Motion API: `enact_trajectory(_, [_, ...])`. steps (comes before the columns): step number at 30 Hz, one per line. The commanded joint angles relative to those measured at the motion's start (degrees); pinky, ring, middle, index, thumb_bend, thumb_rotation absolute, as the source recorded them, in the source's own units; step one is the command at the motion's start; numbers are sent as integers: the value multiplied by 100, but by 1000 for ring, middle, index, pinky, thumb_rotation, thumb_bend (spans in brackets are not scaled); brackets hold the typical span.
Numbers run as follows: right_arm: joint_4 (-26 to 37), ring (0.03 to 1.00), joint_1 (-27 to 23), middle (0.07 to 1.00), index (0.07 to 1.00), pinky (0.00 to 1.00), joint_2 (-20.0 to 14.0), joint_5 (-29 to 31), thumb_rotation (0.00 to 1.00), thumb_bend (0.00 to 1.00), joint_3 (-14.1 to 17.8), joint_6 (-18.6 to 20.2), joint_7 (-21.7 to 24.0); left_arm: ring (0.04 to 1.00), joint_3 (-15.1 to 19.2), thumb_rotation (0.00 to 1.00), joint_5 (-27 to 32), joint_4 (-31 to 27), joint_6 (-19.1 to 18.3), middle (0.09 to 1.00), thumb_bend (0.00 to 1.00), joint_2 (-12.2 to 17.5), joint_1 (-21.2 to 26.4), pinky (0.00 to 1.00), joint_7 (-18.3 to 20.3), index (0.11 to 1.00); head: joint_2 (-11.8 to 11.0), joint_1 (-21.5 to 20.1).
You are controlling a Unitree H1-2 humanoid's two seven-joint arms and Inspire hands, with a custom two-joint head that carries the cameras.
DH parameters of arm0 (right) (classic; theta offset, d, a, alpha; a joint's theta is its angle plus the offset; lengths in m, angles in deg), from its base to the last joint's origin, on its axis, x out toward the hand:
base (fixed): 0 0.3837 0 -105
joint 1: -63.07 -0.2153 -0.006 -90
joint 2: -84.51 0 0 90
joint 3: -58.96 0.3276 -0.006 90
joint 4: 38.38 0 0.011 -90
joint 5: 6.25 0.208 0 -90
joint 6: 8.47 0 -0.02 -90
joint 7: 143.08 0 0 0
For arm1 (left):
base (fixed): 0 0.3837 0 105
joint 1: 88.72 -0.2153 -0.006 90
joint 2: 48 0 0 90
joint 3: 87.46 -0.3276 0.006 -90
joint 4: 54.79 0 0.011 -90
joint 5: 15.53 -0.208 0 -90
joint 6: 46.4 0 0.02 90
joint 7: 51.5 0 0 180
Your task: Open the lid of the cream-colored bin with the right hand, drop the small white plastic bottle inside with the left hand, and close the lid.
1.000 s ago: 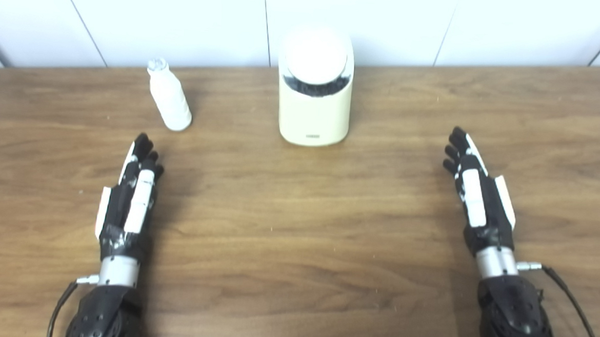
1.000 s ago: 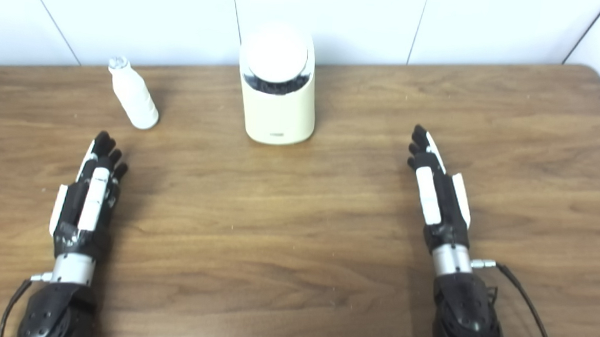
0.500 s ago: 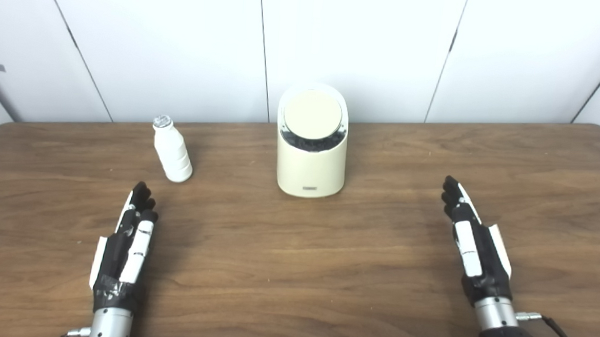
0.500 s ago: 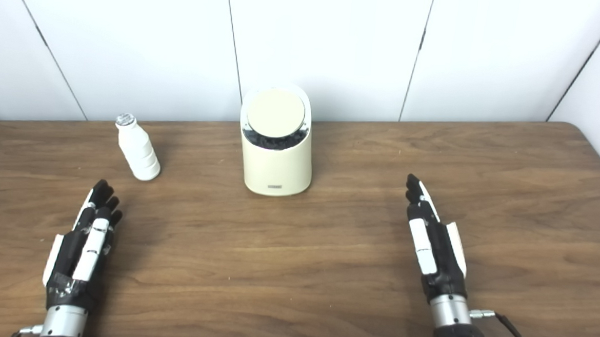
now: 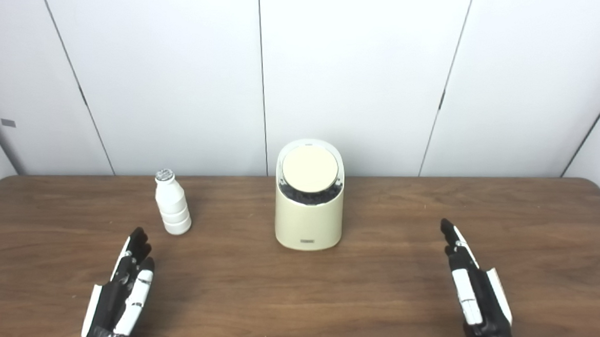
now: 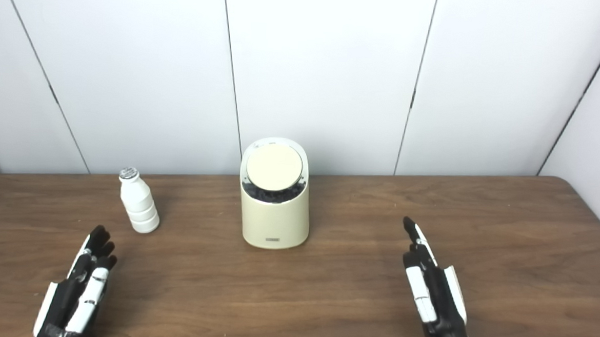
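One bin (image 5: 308,210), lid (image 5: 309,170) seemingly closed, one bottle (image 5: 172,208) left of it; left hand (image 5: 121,295) and right hand (image 5: 473,293) empty, fingers straight, together.

Test room (white panel walls (image 5: 356,74)), bare wooden table (image 5: 375,296)

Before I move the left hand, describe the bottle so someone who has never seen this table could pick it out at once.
Start at the cream-colored bin standing mid-table near the white wall. To its left, apart from it, stands the small white plastic bottle, upright, ahead of the open left hand. It is pure white with a ribbed body and a silvery cap, and far slimmer and shorter than the bin.
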Motion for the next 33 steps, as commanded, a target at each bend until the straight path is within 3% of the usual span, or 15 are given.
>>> enact_trajectory(1, [-614, 1000, 299, 968, 945, 1000, -6, -37, 1000, 534, -28, -211, -18, 1000, -76, 513, -20, 400, 125, 1000, 180, -55, -116, 1000, 69, 1000, 15, 1])
enact_trajectory(10, [-593, 1000, 306, 965, 943, 1000, -43, -34, 1000, 530, -11, -226, -29, 1000, -69, 514, -111, 444, 224, 1000, 204, -100, -98, 1000, 67, 1000, 152, 131])
enact_trajectory(18, [-655, 960, 272, 967, 950, 974, -66, 411, 1000, 494, 82, -244, 139, 1000, -81, 519, -56, 350, 181, 1000, 252, -163, -116, 1000, 83, 1000, 337, 381])
enact_trajectory(28, [-895, 946, 185, 961, 952, 965, -253, 467, 1000, 472, 121, -497, 189, 1000, -122, 544, -282, 278, 50, 1000, 295, -310, -132, 1000, -53, 1000, 410, 950])
enact_trajectory(33, [-1004, 953, 158, 966, 956, 969, -304, 589, 1000, 487, 124, -545, 255, 1000, -141, 545, -414, 271, -6, 1000, 281, -335, -142, 1000, -151, 1000, 442, 861])
